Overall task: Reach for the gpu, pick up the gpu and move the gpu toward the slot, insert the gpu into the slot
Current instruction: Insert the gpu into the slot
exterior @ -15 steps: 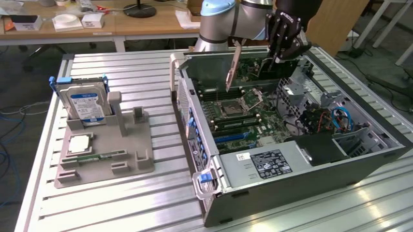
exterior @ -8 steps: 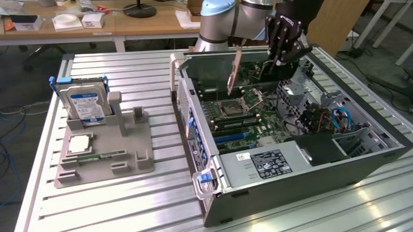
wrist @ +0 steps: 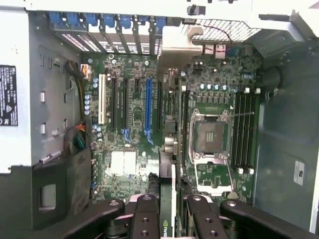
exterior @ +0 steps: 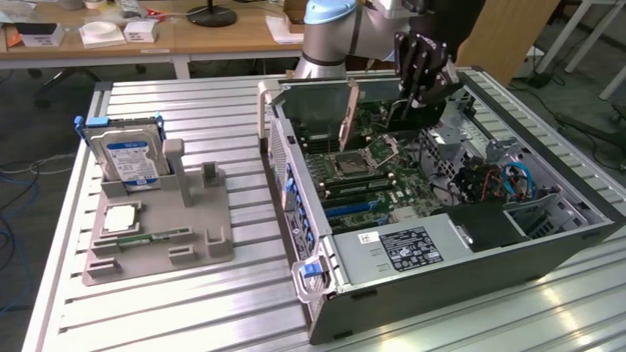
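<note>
Jaws: we grip the gpu (wrist: 165, 174) by its upper edge, connector left free.
Gpu: upright over the motherboard (exterior: 386, 187), upper exterior view, edge facing the slot (wrist: 148, 112).

One open computer case (exterior: 440, 293), one green motherboard (exterior: 382, 183), one gpu (exterior: 418, 117), one hard drive (exterior: 132, 158), one grey holder (exterior: 196, 235), one robot arm (exterior: 328, 37).

Arm (exterior: 328, 51): silver-grey tubular links, pale blue joint cap. Gripper (exterior: 421, 99): black, two jointed finger linkages, round pivot pins at each link, matte finish.
</note>
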Tool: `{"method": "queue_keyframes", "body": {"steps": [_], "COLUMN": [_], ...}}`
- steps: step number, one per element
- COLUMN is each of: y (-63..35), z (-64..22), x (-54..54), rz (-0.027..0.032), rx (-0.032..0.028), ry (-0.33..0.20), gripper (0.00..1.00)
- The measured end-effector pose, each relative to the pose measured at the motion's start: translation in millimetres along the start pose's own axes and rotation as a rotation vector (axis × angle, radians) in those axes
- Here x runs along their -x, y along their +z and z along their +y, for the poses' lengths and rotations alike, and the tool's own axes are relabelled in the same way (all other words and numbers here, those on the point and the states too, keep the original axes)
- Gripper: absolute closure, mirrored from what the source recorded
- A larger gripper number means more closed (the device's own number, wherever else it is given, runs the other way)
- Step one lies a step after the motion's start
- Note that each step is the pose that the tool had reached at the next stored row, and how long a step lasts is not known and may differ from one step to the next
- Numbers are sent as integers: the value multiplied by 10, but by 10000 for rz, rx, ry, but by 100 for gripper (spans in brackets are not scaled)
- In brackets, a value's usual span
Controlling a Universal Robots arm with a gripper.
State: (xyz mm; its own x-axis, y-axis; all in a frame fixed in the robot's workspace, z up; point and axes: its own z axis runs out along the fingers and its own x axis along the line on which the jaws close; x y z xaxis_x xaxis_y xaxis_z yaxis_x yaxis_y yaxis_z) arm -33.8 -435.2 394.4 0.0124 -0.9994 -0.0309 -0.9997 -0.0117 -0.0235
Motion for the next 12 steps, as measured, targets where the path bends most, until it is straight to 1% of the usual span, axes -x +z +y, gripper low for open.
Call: {"method": "queue_keyframes", "body": {"steps": [3,4,9,12], "y": [25,34,69,112], "z": [67,76,92,101], "x": [-13,-16,-33,-44], "rz": [0,-1,6,11], "rx": [0,-1,1,1], "ry": [0,0,-2,0], "gripper": [74,74,74,74]}}
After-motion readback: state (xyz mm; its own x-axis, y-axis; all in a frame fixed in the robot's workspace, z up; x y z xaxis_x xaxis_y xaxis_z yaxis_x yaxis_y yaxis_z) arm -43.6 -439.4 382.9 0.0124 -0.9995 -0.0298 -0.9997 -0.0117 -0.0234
